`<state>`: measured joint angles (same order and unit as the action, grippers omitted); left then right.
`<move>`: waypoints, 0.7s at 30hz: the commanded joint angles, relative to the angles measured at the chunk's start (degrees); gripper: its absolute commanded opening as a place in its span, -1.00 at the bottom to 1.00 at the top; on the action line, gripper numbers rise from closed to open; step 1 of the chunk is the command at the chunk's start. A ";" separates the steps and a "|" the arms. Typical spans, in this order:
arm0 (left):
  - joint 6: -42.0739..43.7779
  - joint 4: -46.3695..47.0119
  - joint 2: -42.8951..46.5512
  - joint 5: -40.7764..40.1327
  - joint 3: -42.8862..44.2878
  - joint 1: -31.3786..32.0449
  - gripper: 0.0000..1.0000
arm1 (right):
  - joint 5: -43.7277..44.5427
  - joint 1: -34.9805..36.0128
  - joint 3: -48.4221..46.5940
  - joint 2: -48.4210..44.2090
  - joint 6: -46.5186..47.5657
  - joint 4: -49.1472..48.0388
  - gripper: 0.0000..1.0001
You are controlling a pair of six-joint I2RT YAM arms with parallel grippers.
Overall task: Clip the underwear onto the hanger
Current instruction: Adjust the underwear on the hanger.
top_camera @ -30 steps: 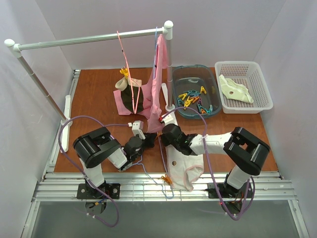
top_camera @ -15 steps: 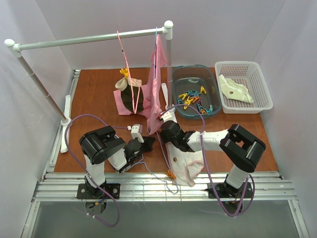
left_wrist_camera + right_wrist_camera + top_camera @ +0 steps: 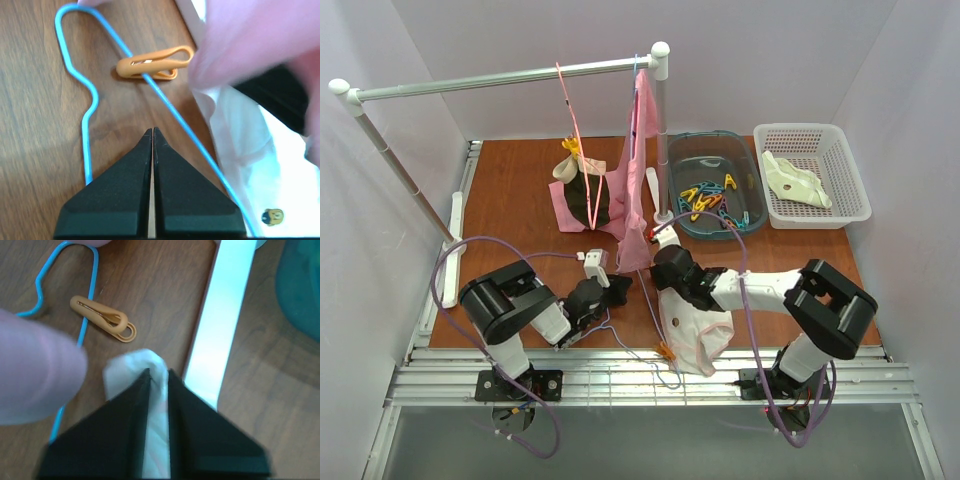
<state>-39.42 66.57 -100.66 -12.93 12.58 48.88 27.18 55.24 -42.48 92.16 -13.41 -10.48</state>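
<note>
Up in the overhead view, the underwear [image 3: 698, 335] lies flat on the brown table [image 3: 510, 200], near the front edge at roughly 5 o'clock from the middle. The right gripper [image 3: 660, 258] sits at the garment's 12 o'clock end, and the left gripper [image 3: 622, 284] is just beside it at 9 o'clock. A teal tub [image 3: 682, 160] of coloured pegs and a white basket [image 3: 850, 215] sit way back at 1 to 2 o'clock.

Left wrist view: the left gripper's jaws are pressed together with nothing between them. They hover over the blue hanger [image 3: 170, 108], which lies flat on the wood, one wire arm running from 11 o'clock down to 5 o'clock. An orange peg [image 3: 152, 62] is on that wire at 12 o'clock. The underwear lies along the wire at 3 to 4 o'clock, with a blurry pink cloth [image 3: 260, 35] hanging in front at 1 o'clock.

Right wrist view: the right gripper is clamped on a bunched fold of the underwear, white fabric poking out past the fingertips. The hanger's shoulder end is at 10 to 11 o'clock with the peg beside it, and a white rack foot [image 3: 222, 330] runs past at 1 o'clock.
</note>
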 commanded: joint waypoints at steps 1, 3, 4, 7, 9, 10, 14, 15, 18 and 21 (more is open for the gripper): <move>2.06 -6.70 6.34 -0.52 -0.27 0.25 -1.00 | 1.74 -0.14 2.05 -5.14 -0.13 -0.51 -0.72; 2.85 -9.68 8.02 -0.96 -0.10 0.33 -1.00 | 0.42 -0.22 2.40 -6.89 0.22 -0.51 -0.35; 3.03 -10.40 9.59 -0.96 -0.27 0.34 -1.00 | -0.19 -0.22 2.40 -7.25 0.40 -0.59 -0.26; 3.82 -11.28 12.58 -0.43 -1.15 0.34 -1.00 | -3.61 -0.22 1.26 -7.70 2.15 -1.38 -0.14; 4.17 -12.59 13.91 -0.08 -1.24 0.34 -1.00 | -5.90 -0.22 0.04 -6.56 3.21 -2.96 -0.11; 4.26 -13.21 14.35 0.27 -0.98 0.34 -1.00 | -6.34 -0.22 -0.58 -5.86 3.47 -3.31 -0.10; 4.26 -15.23 16.90 1.41 -0.89 0.34 -0.35 | -5.21 -0.57 -4.01 -0.33 4.18 -4.46 -0.15; 4.35 -15.41 17.34 1.59 -0.89 0.34 -0.24 | -5.47 -0.75 -4.02 0.47 4.18 -4.81 -0.16; 4.44 -16.99 18.92 1.42 -0.80 0.42 0.13 | -6.96 -1.45 -4.63 2.49 4.44 -6.91 -0.17; 4.70 -18.22 20.24 0.98 -1.06 0.42 0.34 | -8.54 -2.42 -4.63 4.07 4.27 -8.32 -0.16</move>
<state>-35.57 51.24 -82.89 -11.49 11.99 48.99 20.45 53.87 -45.30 94.98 -9.85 -14.83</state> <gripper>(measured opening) 0.647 0.418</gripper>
